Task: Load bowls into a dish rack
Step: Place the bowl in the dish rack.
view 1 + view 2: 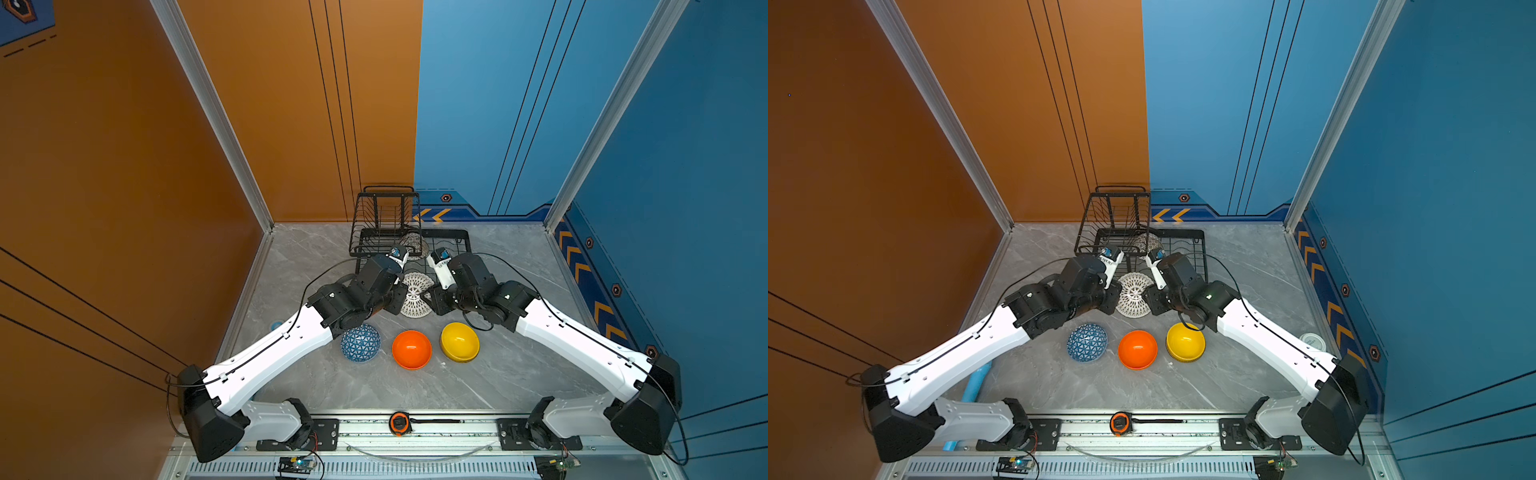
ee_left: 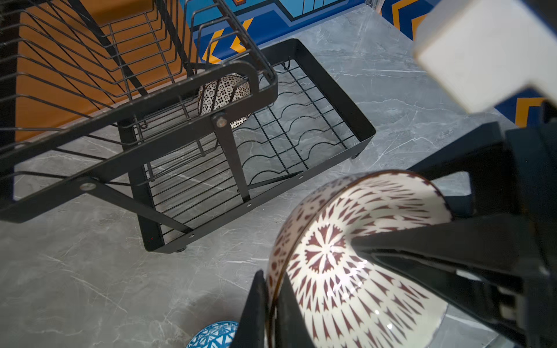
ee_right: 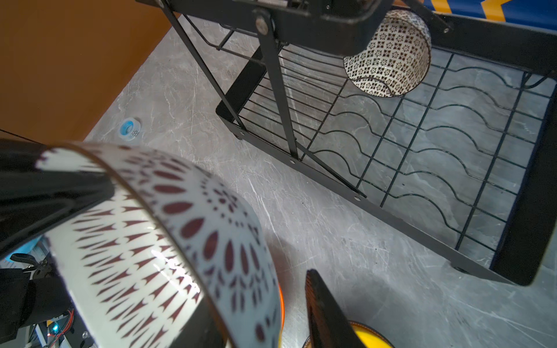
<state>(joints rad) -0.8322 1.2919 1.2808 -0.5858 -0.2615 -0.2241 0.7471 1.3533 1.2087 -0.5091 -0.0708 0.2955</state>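
A white bowl with a dark radial pattern (image 1: 415, 297) (image 1: 1133, 295) hangs tilted between both arms, just in front of the dish rack (image 1: 461, 237) (image 1: 1200, 237). My left gripper (image 2: 269, 280) is shut on the bowl's (image 2: 346, 271) rim. My right gripper (image 3: 259, 301) straddles the opposite rim of this bowl (image 3: 150, 241), open, its outer finger (image 3: 319, 301) apart from the wall. A black-and-white patterned bowl (image 1: 413, 243) (image 3: 388, 54) leans in the rack's lower tray (image 3: 527, 211). Blue-triangle (image 1: 360, 343), orange (image 1: 411, 349) and yellow (image 1: 459, 341) bowls sit in a row on the table.
The rack's raised basket tier (image 1: 386, 216) stands at its left end, near the orange wall. A tape measure (image 1: 400, 423) lies on the front rail. A white round lid (image 1: 1312, 341) sits by the right wall, a blue tube (image 1: 973, 382) at the left.
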